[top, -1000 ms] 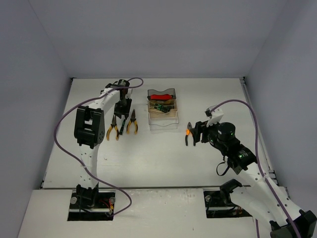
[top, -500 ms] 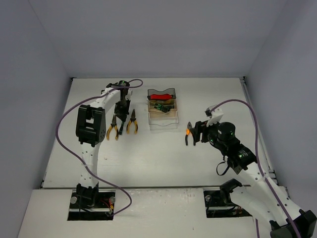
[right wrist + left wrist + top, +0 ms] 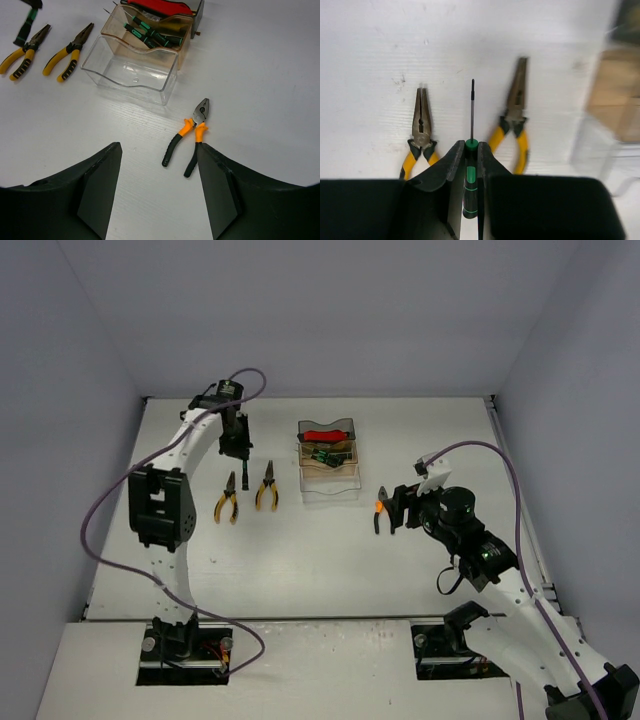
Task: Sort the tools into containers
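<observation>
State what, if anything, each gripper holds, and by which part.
The left gripper holds a thin screwdriver by its dark, green-banded handle, with the shaft pointing out ahead. The right gripper holds nothing: its jaws stand open, and the orange-handled pliers lie ungripped.

Walls (image 3: 300, 320): plain lilac-grey panels are closing in three sides.
Table (image 3: 330, 560): white top is showing a few faint scuffs.
Light: even glow is casting only soft shadows.

**White Arms, Black Joints, Purple Cables**

The left arm (image 3: 196, 440) and right arm (image 3: 532, 622) have white shells with bulky black joint housings. A purple cable (image 3: 100, 520) loops up from each base (image 3: 168, 642). The fingers (image 3: 100, 185) are matte black, broad, wedge-shaped.
</observation>
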Robot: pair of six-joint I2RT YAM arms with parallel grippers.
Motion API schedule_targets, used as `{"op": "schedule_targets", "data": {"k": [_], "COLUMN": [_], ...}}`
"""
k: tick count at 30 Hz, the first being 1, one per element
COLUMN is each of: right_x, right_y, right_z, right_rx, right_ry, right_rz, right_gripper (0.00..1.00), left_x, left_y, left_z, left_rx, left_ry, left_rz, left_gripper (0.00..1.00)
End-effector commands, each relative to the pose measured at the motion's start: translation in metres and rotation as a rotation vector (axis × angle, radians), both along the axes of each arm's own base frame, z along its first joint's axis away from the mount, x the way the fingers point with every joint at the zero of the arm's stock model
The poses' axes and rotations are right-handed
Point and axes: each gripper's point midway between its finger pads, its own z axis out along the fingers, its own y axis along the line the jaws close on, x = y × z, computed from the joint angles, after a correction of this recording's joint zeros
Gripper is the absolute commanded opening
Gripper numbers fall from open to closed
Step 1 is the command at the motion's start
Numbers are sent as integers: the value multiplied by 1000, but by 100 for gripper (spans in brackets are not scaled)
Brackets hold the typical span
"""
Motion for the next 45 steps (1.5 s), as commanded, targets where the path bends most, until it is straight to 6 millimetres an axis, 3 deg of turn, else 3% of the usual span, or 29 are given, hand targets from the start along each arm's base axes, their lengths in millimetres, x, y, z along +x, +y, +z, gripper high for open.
{"op": "schedule_targets", "data": {"k": [1,2,3,6,8,15,21,25,30,39,45], "right_x": [5,5,5,5,5,3,1,1,1,1,0], "right_y": [5,5,5,4,4,2,1,1,1,2,3], "right_z": [20,20,21,22,24,31,34,34,32,32,31], "right_rx": [38,39,38,38,39,49,56,57,56,56,56], "right_ry": [-75,-76,-78,-82,-88,-108,-120,-120,-116,-113,-112], "right_rz": [5,4,3,1,1,-7,-10,-8,-9,-5,0], "right_gripper": [59,59,59,60,60,60,60,60,60,60,60], "left_x": [23,35,34,32,39,52,76,88,94,79,73], "left_y": [-21,-28,-35,-54,-63,-125,-158,-165,-178,-204,-212], "left_z": [144,164,171,186,195,213,193,166,155,134,120], "left_rx": [-293,-370,-430,-559,-581,-611,-586,-580,-569,-581,-569], "left_ry": [-423,-522,-566,-675,-773,-950,-997,-1001,-1043,-1089,-1100], "left_rz": [206,229,260,327,360,391,376,402,424,454,485], "left_gripper": [0,0,0,0,0,0,0,0,0,2,11]}}
